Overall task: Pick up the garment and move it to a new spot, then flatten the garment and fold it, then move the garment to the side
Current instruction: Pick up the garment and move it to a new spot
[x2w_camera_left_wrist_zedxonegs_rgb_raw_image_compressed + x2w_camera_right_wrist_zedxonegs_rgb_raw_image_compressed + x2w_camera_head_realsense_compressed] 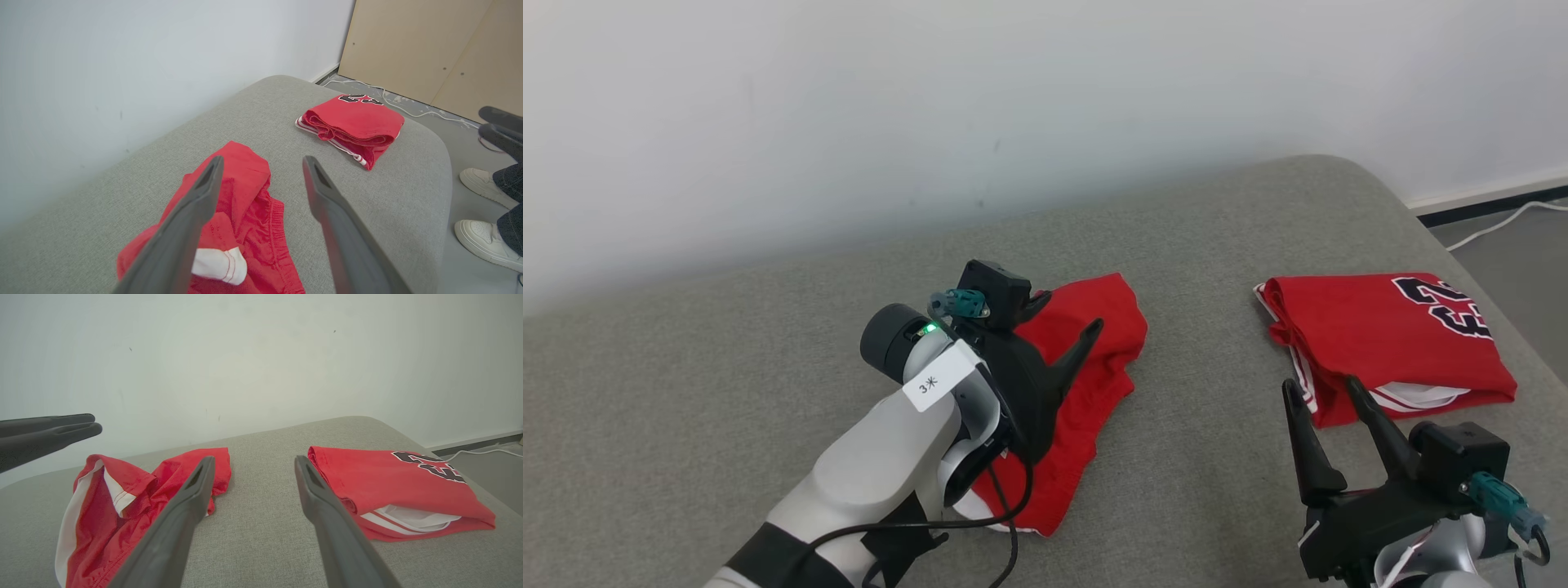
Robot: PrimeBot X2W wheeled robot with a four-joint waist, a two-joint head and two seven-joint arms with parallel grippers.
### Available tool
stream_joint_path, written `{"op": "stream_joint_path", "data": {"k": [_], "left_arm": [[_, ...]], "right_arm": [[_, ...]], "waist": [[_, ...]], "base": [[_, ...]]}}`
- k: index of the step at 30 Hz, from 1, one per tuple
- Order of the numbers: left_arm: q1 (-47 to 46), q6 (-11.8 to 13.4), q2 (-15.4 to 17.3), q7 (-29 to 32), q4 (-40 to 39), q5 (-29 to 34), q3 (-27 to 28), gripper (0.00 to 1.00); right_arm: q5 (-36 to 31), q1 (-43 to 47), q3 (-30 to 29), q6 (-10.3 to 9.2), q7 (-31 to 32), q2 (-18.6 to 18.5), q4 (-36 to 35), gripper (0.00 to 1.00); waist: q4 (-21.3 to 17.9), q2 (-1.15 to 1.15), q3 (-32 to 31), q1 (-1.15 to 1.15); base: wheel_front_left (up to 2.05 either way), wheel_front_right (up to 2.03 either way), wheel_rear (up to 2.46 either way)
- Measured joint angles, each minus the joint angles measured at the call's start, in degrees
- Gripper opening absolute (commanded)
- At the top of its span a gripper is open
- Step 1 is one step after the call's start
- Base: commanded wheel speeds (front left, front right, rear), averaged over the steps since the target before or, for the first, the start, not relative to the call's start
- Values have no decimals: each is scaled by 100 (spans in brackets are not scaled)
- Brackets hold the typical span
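A crumpled red garment with white trim [1094, 384] lies mid-way across the grey cushioned surface [727, 392]. My left gripper [1068, 312] hovers well above the garment, open, with nothing between its fingers. In the left wrist view the gripper [263, 160] straddles the crumpled garment [245, 212]. A second red garment, a folded jersey with black numbers [1388, 343], rests at the right. My right gripper [1320, 384] stands open just in front of that jersey, touching nothing. Seen from the right wrist, that gripper [254, 459] points at bare cushion between the crumpled garment [122, 506] and the jersey [388, 482].
A white wall rises directly behind the cushion. Its rounded right edge drops to a grey floor with a white cable [1494, 224]. A person's white shoes [482, 241] stand on the floor beside that edge, near wooden panels [408, 41].
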Motion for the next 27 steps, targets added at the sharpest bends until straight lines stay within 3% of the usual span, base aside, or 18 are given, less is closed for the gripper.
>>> {"op": "stream_joint_path", "data": {"k": [13,20,27], "left_arm": [[339,198,44,-769,-109,-434,465,100],[965,547,684,-1205,-401,-525,745,100],[1606,924,1025,-1417,-1012,-624,1005,100]], "right_arm": [[58,196,-187,-51,-107,-48,68,100],[175,524,-442,-148,-177,-52,90,100],[232,702,-619,-249,-260,-38,64,100]], "waist": [[539,0,-142,0],[1005,0,-300,-1],[1497,0,-489,-1]], "base": [[0,0,0],[0,0,0],[0,0,0]]}}
